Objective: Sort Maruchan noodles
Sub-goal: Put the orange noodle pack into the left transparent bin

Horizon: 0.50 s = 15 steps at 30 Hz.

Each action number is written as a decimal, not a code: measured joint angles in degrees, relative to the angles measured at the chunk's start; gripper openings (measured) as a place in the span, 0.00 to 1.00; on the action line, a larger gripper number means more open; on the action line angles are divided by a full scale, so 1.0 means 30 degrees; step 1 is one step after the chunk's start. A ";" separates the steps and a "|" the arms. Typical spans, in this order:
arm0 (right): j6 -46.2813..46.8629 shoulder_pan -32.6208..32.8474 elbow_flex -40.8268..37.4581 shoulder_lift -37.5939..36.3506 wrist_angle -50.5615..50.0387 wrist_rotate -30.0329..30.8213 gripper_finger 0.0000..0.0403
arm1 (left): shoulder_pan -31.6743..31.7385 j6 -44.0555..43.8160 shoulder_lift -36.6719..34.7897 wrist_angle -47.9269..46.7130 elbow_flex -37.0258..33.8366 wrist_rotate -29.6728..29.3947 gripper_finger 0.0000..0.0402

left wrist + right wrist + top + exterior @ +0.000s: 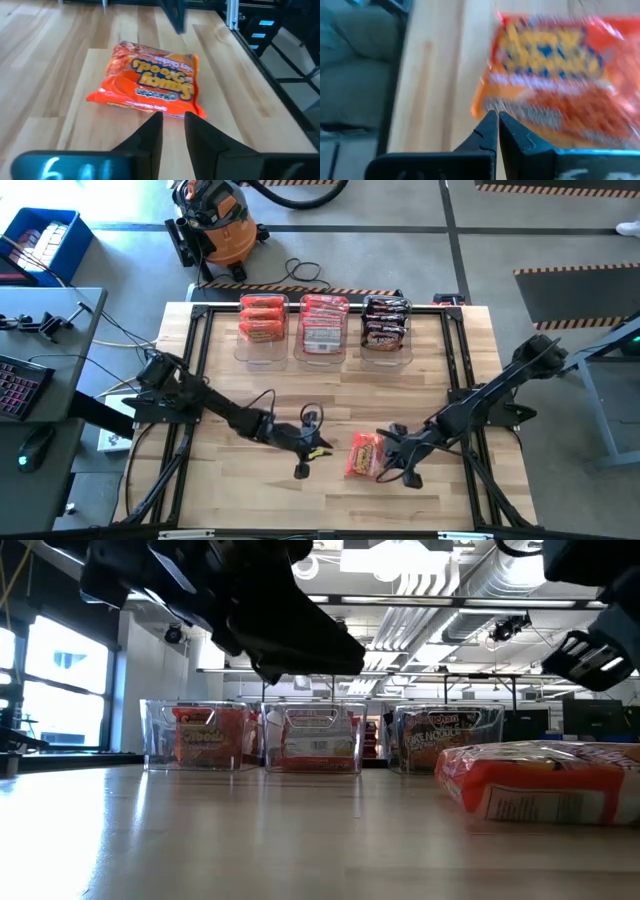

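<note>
An orange noodle packet [366,455] lay on the bench [250,480] between the narrowly parted left jaws [318,448] and closed, empty right jaws [383,448].

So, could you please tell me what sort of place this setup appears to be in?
Probably an industrial lab or workshop: exposed ceiling ducts, a shop vacuum on a concrete floor with hazard-striped tape, and a wooden table framed by rails.

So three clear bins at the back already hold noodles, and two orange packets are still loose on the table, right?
Not quite: only one orange packet lies loose on the table, as the high view shows. The three clear bins at the back do hold noodles.
</note>
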 joint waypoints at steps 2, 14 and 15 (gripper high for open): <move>0.0098 0.0000 0.0598 -0.0067 -0.2053 -0.0123 0.00 | -0.0353 -0.0391 0.0039 -0.0067 0.0012 -0.0410 0.20; -0.0121 -0.0458 0.0855 0.4581 0.1657 0.0238 0.00 | -0.1587 -0.1553 0.0544 -0.0396 -0.0010 -0.2994 0.31; -0.0265 -0.0600 0.1023 0.5014 0.2292 0.0529 0.00 | -0.1592 -0.1729 0.0564 -0.0383 0.0000 -0.3025 0.31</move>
